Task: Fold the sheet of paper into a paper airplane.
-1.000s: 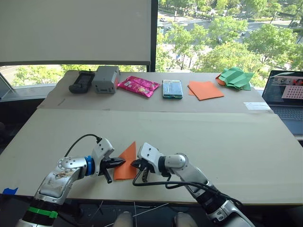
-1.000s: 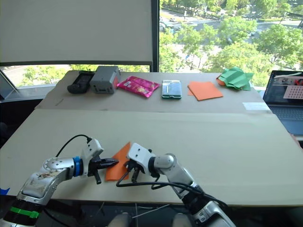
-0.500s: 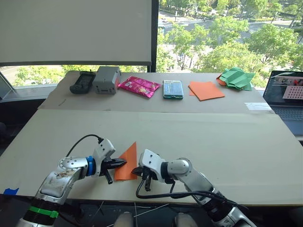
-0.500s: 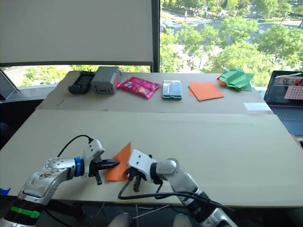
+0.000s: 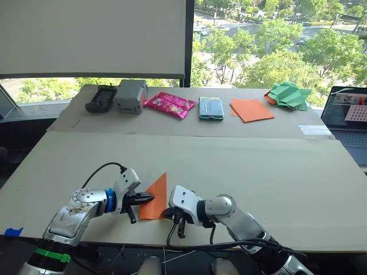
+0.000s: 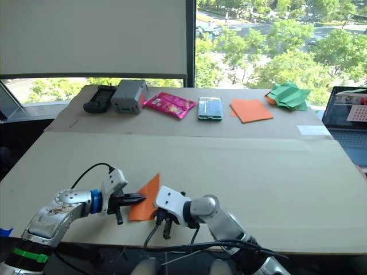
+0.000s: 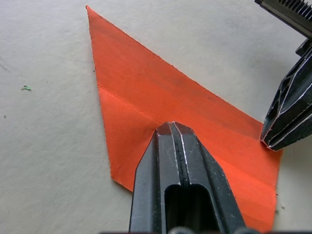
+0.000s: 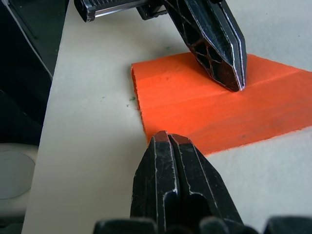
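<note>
The sheet of paper [image 7: 185, 117] is folded to a pointed shape (wings not yet made). Left gripper [image 7: 171, 130], fingers together, presses it; right gripper [image 8: 168, 141], also closed, rests at its near edge.

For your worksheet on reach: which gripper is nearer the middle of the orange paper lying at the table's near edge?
Left. The left gripper presses, shut, on the orange paper; the right gripper, also shut, sits at the paper's near edge, on its right corner.
</note>
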You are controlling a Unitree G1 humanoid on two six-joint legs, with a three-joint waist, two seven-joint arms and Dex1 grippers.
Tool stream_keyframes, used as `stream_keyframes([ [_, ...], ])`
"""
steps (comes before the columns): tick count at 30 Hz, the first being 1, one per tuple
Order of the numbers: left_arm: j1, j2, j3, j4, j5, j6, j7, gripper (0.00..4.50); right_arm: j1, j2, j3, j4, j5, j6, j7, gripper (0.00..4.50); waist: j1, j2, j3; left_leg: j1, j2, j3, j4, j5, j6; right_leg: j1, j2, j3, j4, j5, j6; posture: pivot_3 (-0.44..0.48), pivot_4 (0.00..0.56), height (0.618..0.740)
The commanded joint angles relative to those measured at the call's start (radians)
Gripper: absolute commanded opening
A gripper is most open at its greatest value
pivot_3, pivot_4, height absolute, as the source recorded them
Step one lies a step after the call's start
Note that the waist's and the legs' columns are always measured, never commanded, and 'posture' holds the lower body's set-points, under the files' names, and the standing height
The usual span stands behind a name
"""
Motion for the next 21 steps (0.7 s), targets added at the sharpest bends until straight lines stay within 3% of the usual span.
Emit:
stream_keyframes([
  [1, 0.005, 0.015, -0.014, 0.016, 0.012, 0.018, -0.003, 0.02, 0.035, -0.064, 0.022, -0.031, 0.004, 0.116, 0.008, 0.00, 0.001, 0.000, 0.000, -0.001, 0.000, 0.000, 0.000, 0.000, 0.000, 0.000, 0.000, 0.000, -0.001, 0.000, 0.000, 0.000, 0.150, 0.702],
  [10, -0.061, 0.039, 0.034, -0.006, -0.030, 0.023, -0.037, 0.02, 0.042, -0.055, -0.228, -0.270, 0.175, 0.158, -0.046, 0.00, 0.004, -0.005, 0.015, -0.007, 0.000, 0.000, 0.000, 0.000, 0.000, -0.006, 0.000, -0.001, -0.006, 0.000, 0.000, 0.000, 0.150, 0.702],
  [16, -0.150, 0.187, 0.087, 0.018, -0.053, -0.038, -0.181, 0.02, 0.092, -0.056, -0.338, -0.402, 0.274, 0.235, -0.099, 0.00, 0.002, -0.010, 0.020, -0.010, 0.001, -0.002, 0.000, 0.000, 0.000, -0.013, 0.000, -0.004, -0.005, 0.000, 0.000, 0.000, 0.150, 0.702],
  [21, -0.247, 0.249, 0.038, 0.133, 0.001, -0.197, -0.332, 0.02, 0.128, -0.053, -0.360, -0.393, 0.280, 0.263, -0.185, 0.00, 0.006, -0.009, 0.020, -0.010, 0.001, 0.000, 0.000, 0.000, 0.000, -0.013, 0.000, -0.002, -0.006, 0.000, 0.000, 0.000, 0.150, 0.702],
])
